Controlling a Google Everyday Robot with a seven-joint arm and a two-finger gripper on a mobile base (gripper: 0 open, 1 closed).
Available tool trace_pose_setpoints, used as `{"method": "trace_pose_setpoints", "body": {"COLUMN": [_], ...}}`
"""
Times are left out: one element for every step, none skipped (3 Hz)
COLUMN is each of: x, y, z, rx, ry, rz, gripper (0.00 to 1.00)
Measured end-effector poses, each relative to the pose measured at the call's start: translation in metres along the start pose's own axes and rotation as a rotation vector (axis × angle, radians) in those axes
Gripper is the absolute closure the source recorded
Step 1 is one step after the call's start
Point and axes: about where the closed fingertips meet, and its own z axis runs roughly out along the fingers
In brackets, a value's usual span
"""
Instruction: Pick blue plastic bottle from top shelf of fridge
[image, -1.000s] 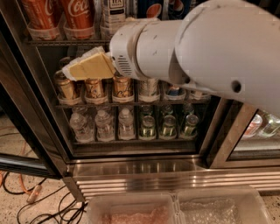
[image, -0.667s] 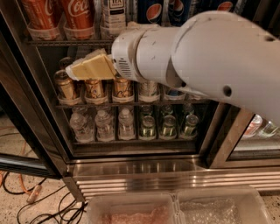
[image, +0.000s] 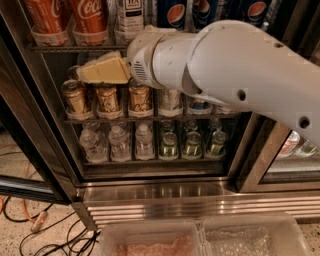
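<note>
The white plastic bottle (image: 131, 15) with a dark label stands on the top shelf (image: 75, 48) of the fridge (image: 150, 187), between the red Coca-Cola bottles (image: 90, 17) and the dark Pepsi bottles (image: 176, 14). Only its lower part is in view. My gripper (image: 82, 72), yellowish, points left in front of the middle rack, just below the top shelf and down-left of the bottle. It holds nothing that I can see. My white arm (image: 235, 65) covers the right part of the shelves.
Gold cans (image: 107, 100) fill the middle rack. Small clear water bottles (image: 120, 142) and green bottles (image: 192, 142) stand on the lower rack. The open door frame (image: 30, 130) is at left. Cables (image: 35, 225) lie on the floor. Clear plastic bins (image: 200, 240) are at the bottom.
My arm has lowered and my gripper has shifted slightly. The bottles and cans have not moved.
</note>
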Motion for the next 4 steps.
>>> {"method": "trace_pose_setpoints", "body": {"x": [-0.007, -0.015, -0.016, -0.013], "y": [-0.001, -0.002, -0.007, -0.012], "z": [0.0, 0.006, 0.01, 0.014], "rx": [0.024, 0.045, 0.068, 0.088], "ry": [-0.025, -0.063, -0.085, -0.098], "rz": [0.008, 0.007, 0.009, 0.014], "gripper": [0.0, 0.0, 0.0, 0.09]}}
